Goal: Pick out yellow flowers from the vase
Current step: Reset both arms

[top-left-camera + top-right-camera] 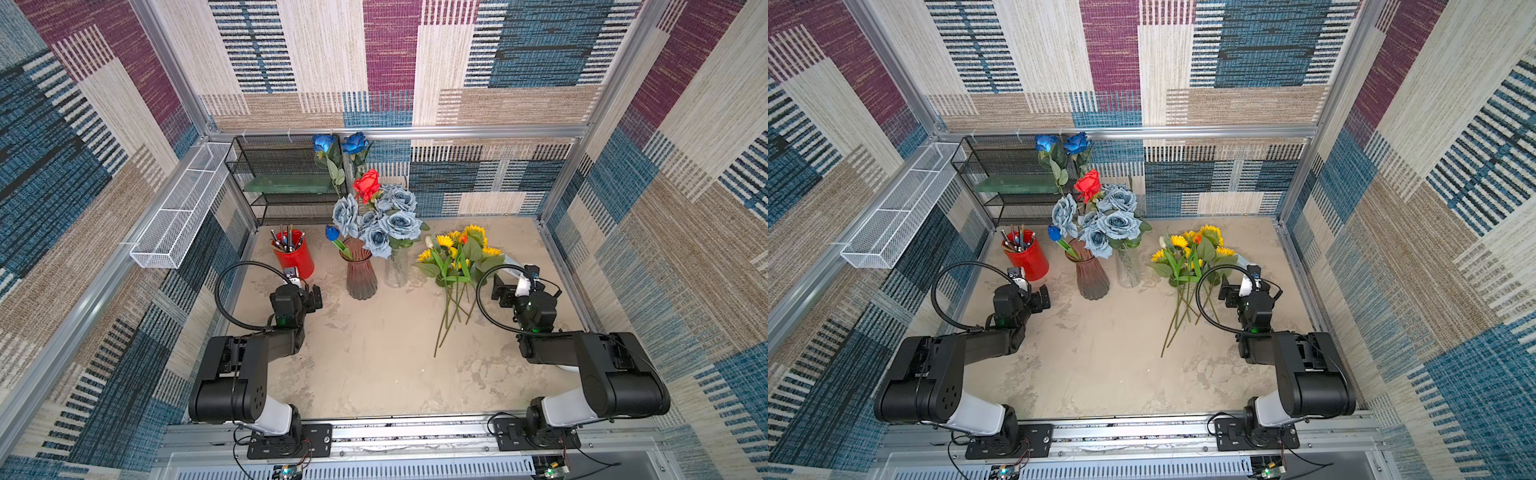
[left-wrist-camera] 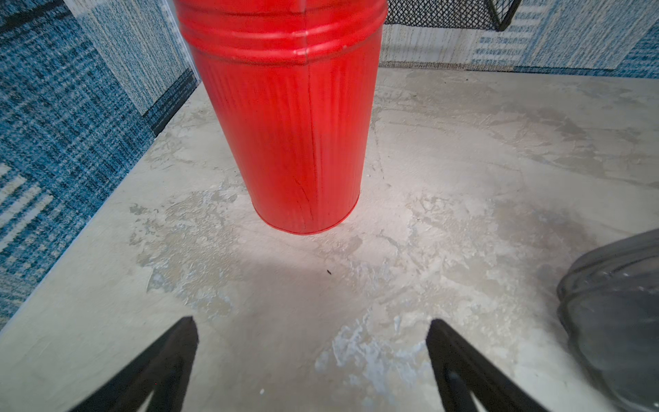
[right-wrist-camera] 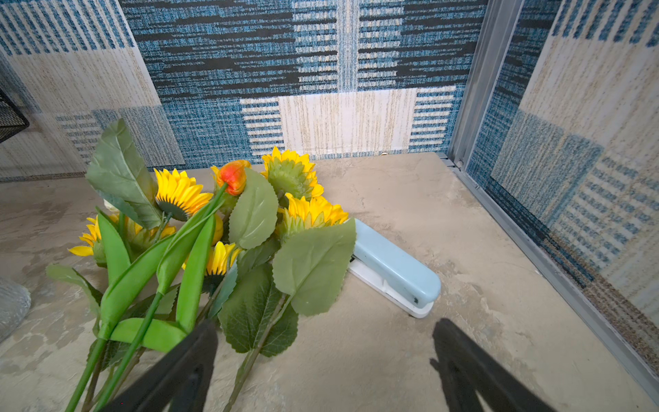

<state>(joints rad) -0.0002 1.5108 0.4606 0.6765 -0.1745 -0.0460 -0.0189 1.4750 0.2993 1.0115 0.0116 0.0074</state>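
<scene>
On the counter's (image 1: 374,365) right side, the yellow flowers (image 1: 457,253) are laid flat, outside any vase, with the sunflower heads toward the back wall and the stems toward the front. A pale blue stapler (image 3: 396,271) is partly covered by their leaves. The right tool (image 3: 326,324) is held just beside the stems, its jaws spread wide with nothing between them. The left tool (image 2: 312,321) is likewise spread open and empty, facing a red ribbed tin (image 2: 292,125) in which pens and pencils (image 1: 286,241) are stood. Between tin and flowers, two vases are set side by side. A blue tulip (image 1: 331,232) is held in the brownish ribbed glass vase (image 1: 360,270), and grey-blue roses (image 1: 399,224) are bunched in the clear glass vase (image 1: 397,268). A red rose (image 1: 366,185) and two bright blue roses (image 1: 355,143) are raised behind them. Which vase holds those stems cannot be told.
</scene>
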